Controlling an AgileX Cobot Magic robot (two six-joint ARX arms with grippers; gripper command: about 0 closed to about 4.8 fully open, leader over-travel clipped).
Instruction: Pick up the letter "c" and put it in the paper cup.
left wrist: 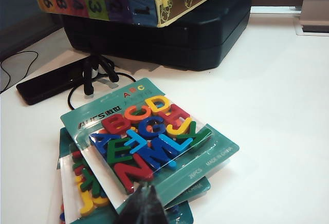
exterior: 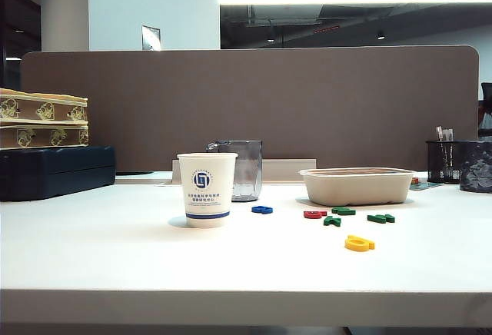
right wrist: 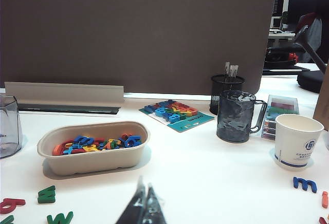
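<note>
Standing mouth-up: paper cup [exterior: 207, 189]; left tool [left wrist: 144, 206], right tool [right wrist: 144, 208]

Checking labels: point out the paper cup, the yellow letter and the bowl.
paper cup [exterior: 206, 193], exterior view, front wall.
yellow letter [exterior: 359, 243], exterior view, its middle.
bowl [exterior: 357, 189], exterior view, front wall.

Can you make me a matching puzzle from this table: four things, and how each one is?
1 paper cup
2 tray
3 left gripper
4 right gripper

a shut, above letter packs
b holds loose letters
c shut, facing tray
d upright beside blue letter

Pairs: 1-d, 2-b, 3-a, 4-c
</note>
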